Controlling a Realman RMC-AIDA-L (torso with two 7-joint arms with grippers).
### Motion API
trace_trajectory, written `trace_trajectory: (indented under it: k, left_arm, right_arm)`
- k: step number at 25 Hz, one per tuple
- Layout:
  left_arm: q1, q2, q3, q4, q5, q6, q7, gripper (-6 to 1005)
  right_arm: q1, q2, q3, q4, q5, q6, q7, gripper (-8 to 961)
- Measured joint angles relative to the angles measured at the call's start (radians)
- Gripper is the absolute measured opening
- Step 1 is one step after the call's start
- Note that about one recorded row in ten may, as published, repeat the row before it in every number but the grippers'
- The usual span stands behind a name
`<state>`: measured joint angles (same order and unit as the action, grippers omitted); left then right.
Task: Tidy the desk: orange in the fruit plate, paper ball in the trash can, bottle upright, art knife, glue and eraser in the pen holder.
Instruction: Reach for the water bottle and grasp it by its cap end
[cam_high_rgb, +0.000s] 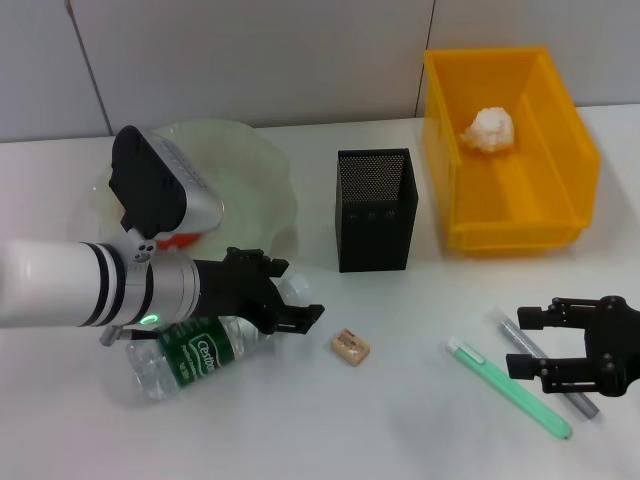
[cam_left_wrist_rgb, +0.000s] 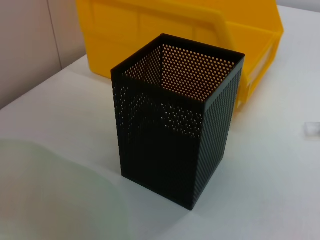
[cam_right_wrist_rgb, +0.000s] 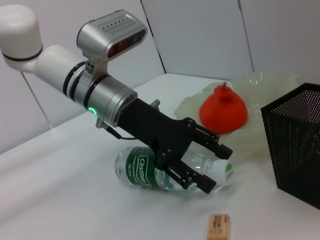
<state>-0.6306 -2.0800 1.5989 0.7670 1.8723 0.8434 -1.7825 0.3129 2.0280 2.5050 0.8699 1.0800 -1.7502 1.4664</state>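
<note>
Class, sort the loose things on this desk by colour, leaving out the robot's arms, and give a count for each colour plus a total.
Green: 3, plate, bottle, pen
White: 1, paper ball
Yellow: 1, bin
Black: 1, mesh cup
Red-orange: 1, orange
Tan: 1, eraser
Grey: 1, pen
Total: 9

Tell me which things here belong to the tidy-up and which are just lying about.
Job: bottle at left gripper, eraser, pen holder, orange, plate, paper ball, trash can, green stick, grey stick at right gripper.
Lying about: nothing else in view.
</note>
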Motion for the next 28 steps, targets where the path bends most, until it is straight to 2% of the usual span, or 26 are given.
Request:
trace_trajectory:
  k: [15, 28]
  left_arm:
    - [0.013, 0.0, 0.028, 0.012, -0.002, -0.008, -0.009, 716]
    - [0.039, 0.001, 0.04, 0.076, 0.005, -0.002, -0.009, 701]
  right_arm:
    - [0.001, 0.0, -0.008, -0.008, 0.0, 0.01, -0.001, 753]
    - [0.002, 0.0, -0.009, -0.009, 0.0, 0.009, -0.001, 753]
